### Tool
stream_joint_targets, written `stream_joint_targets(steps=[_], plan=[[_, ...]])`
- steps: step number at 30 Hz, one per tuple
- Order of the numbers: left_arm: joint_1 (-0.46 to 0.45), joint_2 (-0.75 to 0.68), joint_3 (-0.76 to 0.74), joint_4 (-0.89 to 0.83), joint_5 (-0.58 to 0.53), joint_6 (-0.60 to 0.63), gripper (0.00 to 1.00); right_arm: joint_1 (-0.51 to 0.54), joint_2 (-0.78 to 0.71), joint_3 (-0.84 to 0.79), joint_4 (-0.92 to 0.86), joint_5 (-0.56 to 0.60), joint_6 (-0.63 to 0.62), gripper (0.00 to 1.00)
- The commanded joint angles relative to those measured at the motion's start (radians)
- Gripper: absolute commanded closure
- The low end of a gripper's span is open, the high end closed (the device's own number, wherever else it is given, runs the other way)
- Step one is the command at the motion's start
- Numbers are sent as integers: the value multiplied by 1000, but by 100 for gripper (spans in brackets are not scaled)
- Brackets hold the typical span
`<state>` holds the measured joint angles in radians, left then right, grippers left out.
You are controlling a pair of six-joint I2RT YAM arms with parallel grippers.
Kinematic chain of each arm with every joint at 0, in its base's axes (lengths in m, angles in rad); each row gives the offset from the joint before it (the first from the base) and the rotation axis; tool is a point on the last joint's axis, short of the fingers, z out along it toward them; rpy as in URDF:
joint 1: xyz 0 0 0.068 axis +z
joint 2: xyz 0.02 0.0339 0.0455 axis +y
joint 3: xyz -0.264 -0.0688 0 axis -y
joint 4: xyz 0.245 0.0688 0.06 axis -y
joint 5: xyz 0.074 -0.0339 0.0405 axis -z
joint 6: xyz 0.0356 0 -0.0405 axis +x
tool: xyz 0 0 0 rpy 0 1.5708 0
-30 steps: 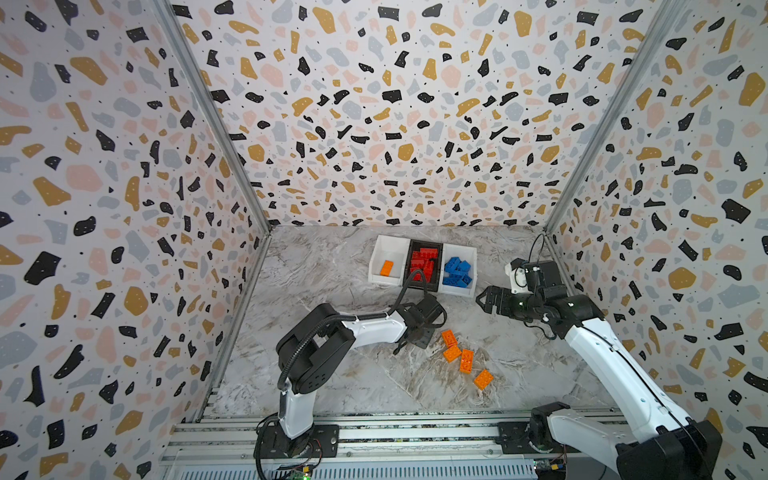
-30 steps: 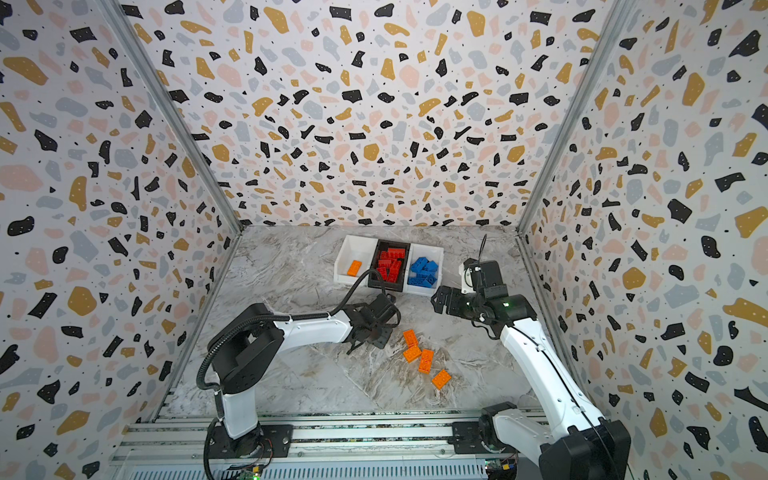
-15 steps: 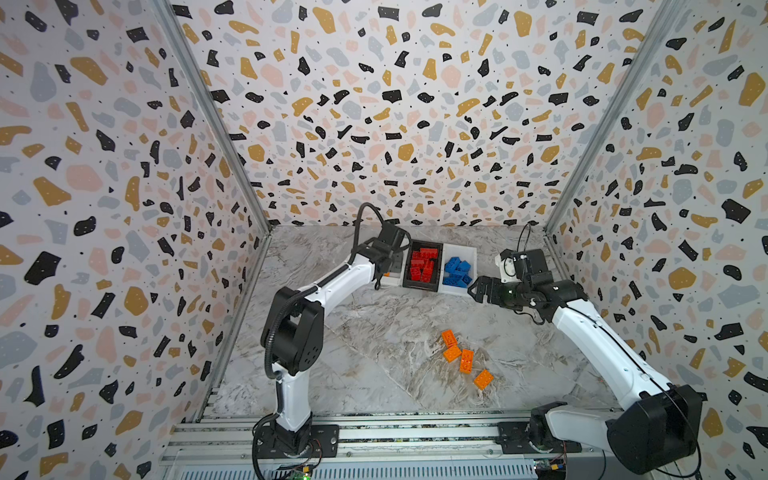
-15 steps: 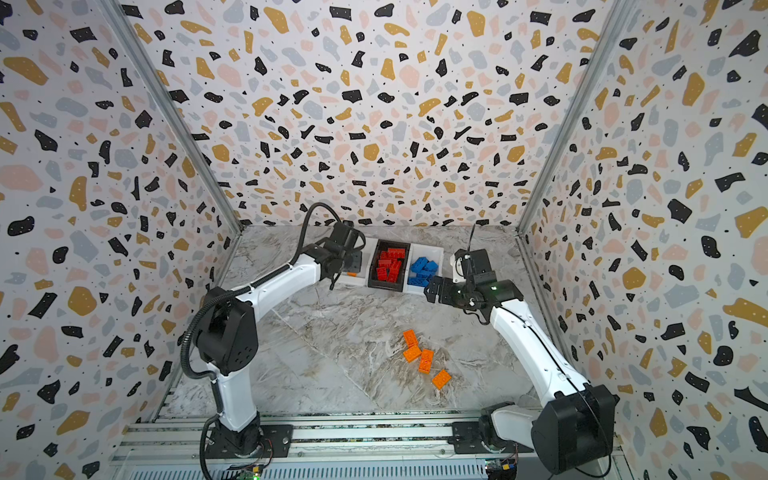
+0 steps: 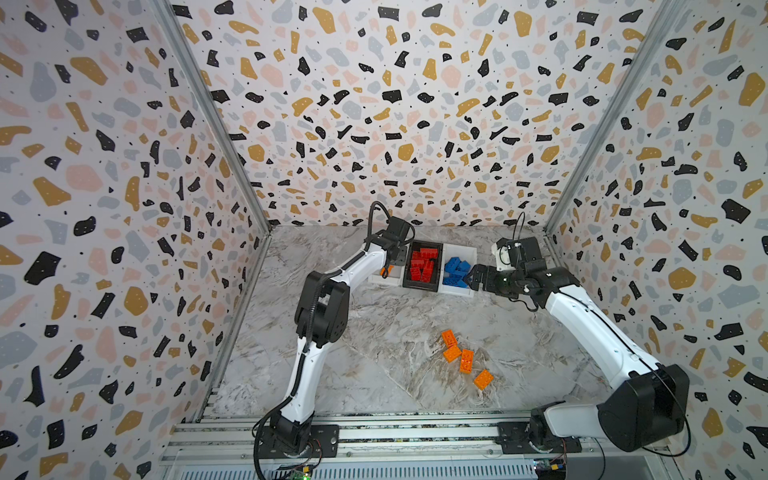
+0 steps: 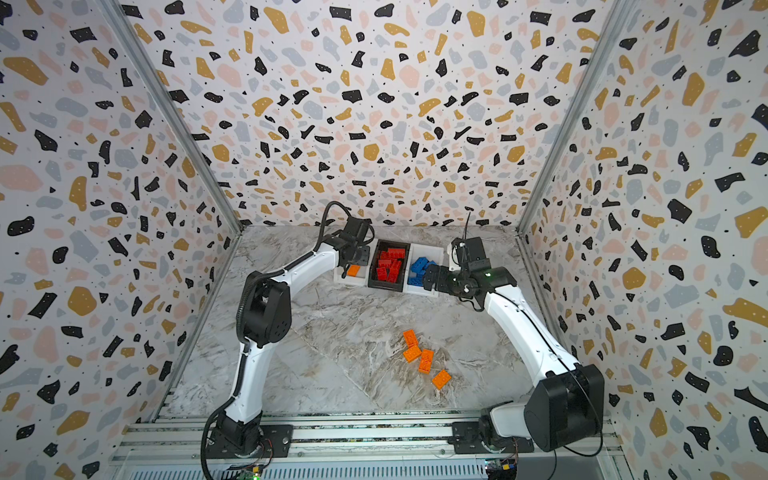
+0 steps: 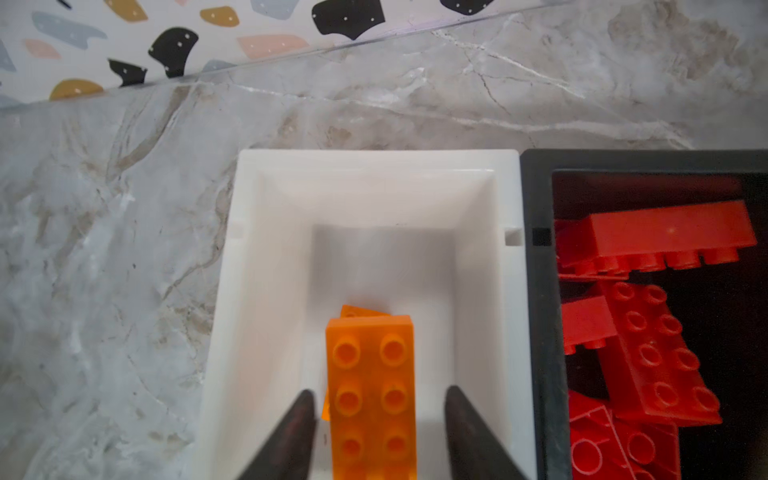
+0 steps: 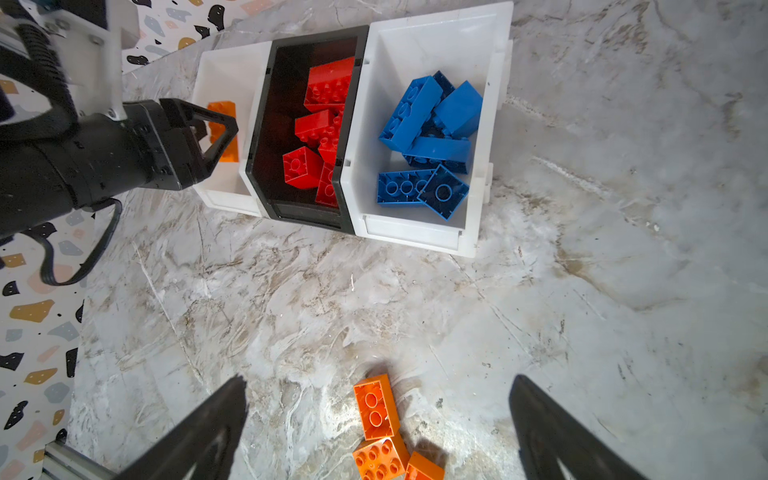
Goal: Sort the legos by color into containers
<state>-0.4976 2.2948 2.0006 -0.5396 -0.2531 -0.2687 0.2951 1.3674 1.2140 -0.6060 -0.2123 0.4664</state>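
The containers stand in a row at the back: a left white bin (image 5: 383, 280), a black middle bin (image 5: 420, 287) full of red legos (image 5: 422, 264), and a right white bin (image 5: 462, 291) with blue legos (image 5: 455, 268). My left gripper (image 7: 379, 409) hangs open over the left white bin (image 7: 374, 160). A long orange lego (image 7: 371, 395) has just been let go and is in the air between its fingers with a gap on each side, above another orange piece. Several orange legos (image 5: 465, 359) lie loose on the table. My right gripper (image 5: 471, 277) is open and empty beside the blue bin.
Patterned walls close in the marble table (image 5: 374, 374) on three sides. The bins sit near the back wall. An aluminium rail (image 5: 415, 436) with both arm bases runs along the front. In the right wrist view the left gripper (image 8: 220, 133) reaches over the left white bin.
My left arm swung from the table's middle up to the left white bin and its jaws opened round the orange lego. The right gripper shifted slightly toward the bins.
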Motion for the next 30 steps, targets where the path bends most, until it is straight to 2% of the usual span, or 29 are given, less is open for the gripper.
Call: stream_joint_targets(steps=[1, 3, 6, 14, 19, 23, 30], plan=[[10, -10, 70, -35, -29, 19, 17, 4, 26, 62, 0, 14, 0, 1], [12, -31, 70, -32, -83, 22, 9, 4, 54, 91, -2, 14, -6, 1], [36, -69, 18, 14, -133, 16, 3, 4, 90, 126, -2, 13, -15, 1], [134, -36, -31, 65, -34, -22, 2, 4, 130, 160, 13, 15, -16, 1], [148, -9, -36, 89, 6, -24, 12, 4, 117, 143, 20, 23, -3, 1], [149, 5, -56, 91, 35, -22, 30, 4, 91, 116, 21, 28, 11, 0], [149, -36, -187, 156, 89, -54, 38, 7, 42, 67, 16, 36, 29, 0]])
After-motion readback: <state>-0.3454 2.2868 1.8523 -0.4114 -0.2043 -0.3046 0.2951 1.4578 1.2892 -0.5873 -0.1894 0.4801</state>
